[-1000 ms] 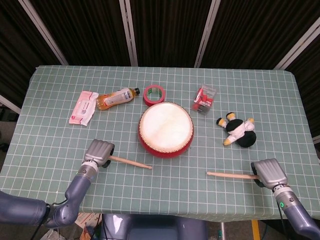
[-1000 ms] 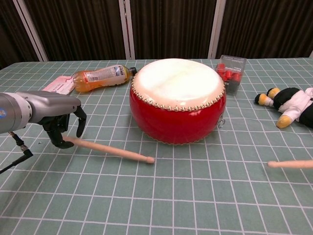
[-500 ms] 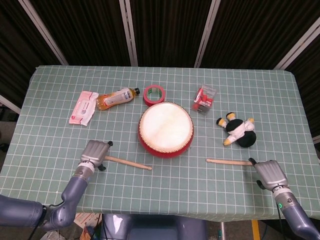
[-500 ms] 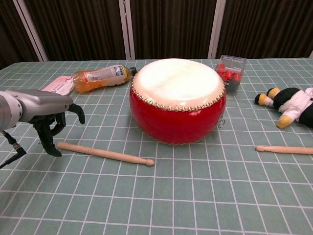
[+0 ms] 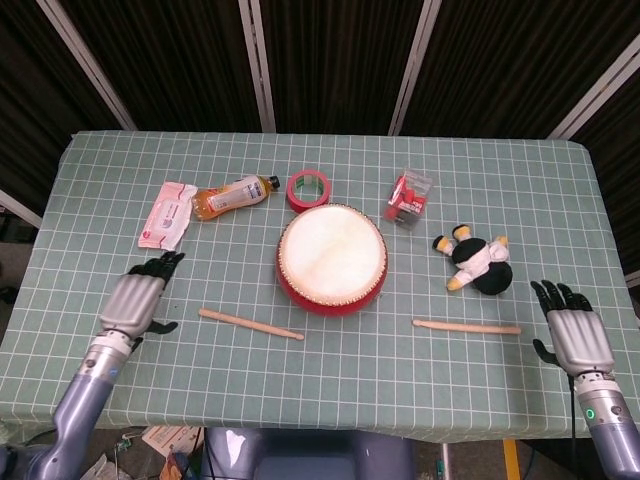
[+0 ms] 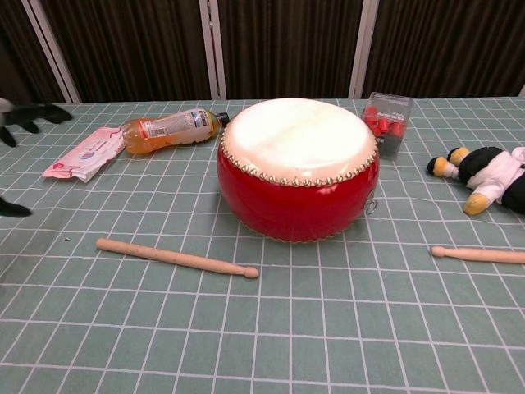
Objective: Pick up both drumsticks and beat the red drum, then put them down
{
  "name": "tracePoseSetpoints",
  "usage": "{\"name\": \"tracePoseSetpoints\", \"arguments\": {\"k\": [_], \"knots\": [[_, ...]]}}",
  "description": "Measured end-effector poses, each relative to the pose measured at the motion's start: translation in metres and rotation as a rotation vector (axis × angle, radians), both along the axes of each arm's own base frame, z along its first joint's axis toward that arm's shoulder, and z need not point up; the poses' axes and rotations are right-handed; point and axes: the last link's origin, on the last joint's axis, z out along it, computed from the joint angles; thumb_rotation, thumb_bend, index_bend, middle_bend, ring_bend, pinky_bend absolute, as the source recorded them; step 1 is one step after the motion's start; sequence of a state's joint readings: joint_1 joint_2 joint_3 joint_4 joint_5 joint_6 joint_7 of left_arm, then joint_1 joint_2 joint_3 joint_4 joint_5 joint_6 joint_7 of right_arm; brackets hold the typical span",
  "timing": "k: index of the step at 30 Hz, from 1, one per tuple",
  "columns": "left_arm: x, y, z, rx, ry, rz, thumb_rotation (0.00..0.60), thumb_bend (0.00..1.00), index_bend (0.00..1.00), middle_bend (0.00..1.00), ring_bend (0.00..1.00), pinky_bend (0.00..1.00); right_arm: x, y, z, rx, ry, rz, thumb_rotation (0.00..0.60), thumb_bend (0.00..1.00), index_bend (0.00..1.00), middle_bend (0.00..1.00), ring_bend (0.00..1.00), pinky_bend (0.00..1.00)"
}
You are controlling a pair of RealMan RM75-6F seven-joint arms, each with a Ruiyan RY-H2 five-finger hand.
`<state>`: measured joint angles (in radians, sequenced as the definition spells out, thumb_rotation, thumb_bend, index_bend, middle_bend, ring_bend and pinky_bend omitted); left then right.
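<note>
Head view, drumsticks [image 5: 250,324] flat (both released), red drum [image 5: 331,258]

Green gridded tablecloth [image 5: 90,215], dark curtains [image 5: 330,60] behind — pale poles [image 5: 255,60] (slanted)

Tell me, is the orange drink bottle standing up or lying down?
Lying down. The bottle rests on its side on the table, behind the red drum, with its dark cap pointing toward the roll of red tape.

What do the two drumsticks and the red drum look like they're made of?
The two pale tapered drumsticks look like bare, unvarnished wood: matte, light tan. The round red drum has a glossy red shell, probably lacquered wood or plastic, and a cream matte head, likely hide or synthetic skin, pinned by a ring of metal studs.
</note>
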<state>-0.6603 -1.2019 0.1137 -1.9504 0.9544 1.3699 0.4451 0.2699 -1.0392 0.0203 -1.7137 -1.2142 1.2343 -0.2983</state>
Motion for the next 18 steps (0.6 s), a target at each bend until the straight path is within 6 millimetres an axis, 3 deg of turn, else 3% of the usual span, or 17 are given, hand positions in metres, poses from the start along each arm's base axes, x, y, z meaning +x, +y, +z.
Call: {"name": "tracePoseSetpoints", "arguments": {"k": [5,10,13,18], "knots": [[-0.044,-0.034,0.036,0.141,-0.041,-0.013,0.600,0.01,0.00,0.00,0.00,0.02,0.002,0.022,0.016,-0.112,-0.066,0.052,0.600,0.27,0.00,0.00,0.00,0.00],[-0.085,-0.071,0.062,0.219,-0.057,-0.010,0.600,0.01,0.00,0.00,0.00,0.02,0.000,0.036,0.020,-0.162,-0.083,0.095,0.600,0.22,0.00,0.00,0.00,0.00],[-0.099,-0.084,0.070,0.233,-0.029,-0.015,0.600,0.00,0.00,0.00,0.00,0.02,0.000,0.041,0.019,-0.172,-0.084,0.115,0.600,0.22,0.00,0.00,0.00,0.00],[-0.106,-0.090,0.077,0.271,-0.051,-0.030,0.600,0.00,0.00,0.00,0.00,0.02,-0.002,0.048,0.015,-0.195,-0.091,0.157,0.600,0.22,0.00,0.00,0.00,0.00]]}}
